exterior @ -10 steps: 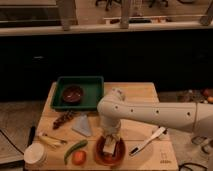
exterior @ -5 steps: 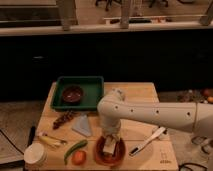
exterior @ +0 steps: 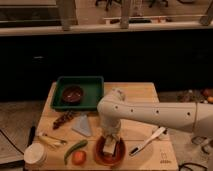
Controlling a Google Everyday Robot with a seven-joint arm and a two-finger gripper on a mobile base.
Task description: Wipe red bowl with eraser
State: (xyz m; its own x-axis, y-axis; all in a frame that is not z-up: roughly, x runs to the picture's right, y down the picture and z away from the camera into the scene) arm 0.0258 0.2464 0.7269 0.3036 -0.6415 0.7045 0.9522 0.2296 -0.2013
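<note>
The red bowl (exterior: 118,155) sits at the front of the wooden table, right of an orange fruit. The pale eraser (exterior: 108,147) is inside the bowl, under my gripper (exterior: 110,141), which comes down from the white arm and stands right over the bowl, on the eraser. The lower part of the gripper and the bowl's middle overlap, so part of the bowl's inside is hidden.
A green tray (exterior: 93,84) at the back left holds a darker maroon bowl (exterior: 73,94). A grey-blue cloth (exterior: 83,125), an orange fruit (exterior: 78,157), a green vegetable (exterior: 74,149), a white cup (exterior: 35,154) and a white utensil (exterior: 148,140) lie around the table (exterior: 135,95).
</note>
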